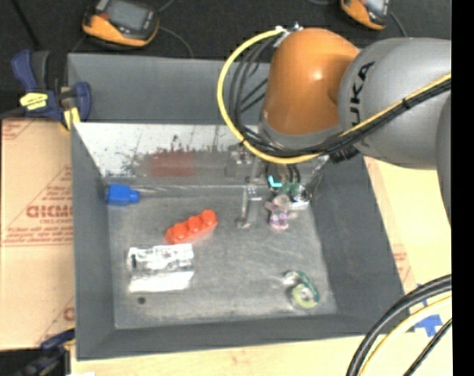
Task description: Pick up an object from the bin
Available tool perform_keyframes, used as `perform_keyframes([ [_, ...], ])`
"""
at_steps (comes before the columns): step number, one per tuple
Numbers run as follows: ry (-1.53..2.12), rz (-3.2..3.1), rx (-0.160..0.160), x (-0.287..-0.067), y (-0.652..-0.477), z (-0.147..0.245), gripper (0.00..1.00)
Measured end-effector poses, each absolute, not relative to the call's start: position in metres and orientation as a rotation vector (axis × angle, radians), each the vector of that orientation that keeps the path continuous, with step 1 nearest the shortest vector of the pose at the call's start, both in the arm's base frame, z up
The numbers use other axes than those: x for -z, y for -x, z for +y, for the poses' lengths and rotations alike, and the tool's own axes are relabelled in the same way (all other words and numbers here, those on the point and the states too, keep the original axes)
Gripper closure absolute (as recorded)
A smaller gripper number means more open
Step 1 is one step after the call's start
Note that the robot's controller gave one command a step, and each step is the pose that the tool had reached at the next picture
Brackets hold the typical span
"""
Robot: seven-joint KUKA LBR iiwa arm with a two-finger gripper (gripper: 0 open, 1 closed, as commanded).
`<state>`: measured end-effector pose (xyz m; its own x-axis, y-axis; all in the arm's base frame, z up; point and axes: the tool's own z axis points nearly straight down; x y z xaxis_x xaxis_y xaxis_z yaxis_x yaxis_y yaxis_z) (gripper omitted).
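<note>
The small pink thing [280, 218] lies in the right middle of the grey bin [221, 319], just under the gripper [265, 208]. The jaws look open. The pink thing sits by the right jaw, not mid-gap. A bumpy orange toy [191, 226] lies further left.

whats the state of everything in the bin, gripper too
gripper: low, back right, beside pink thing
pink thing: at gripper, hold unclear
blue piece: lying loose, back left
orange piece: lying loose, middle
silver packet: lying flat, front left
green thing: lying loose, front right
</note>
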<state>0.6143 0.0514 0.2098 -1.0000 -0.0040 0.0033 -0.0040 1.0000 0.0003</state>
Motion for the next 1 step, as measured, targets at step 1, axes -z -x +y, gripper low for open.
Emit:
perform_keyframes([
  [1, 0.127, -3.137, 0.002, -0.0666, -0.5838, 0.0958, 0.0],
])
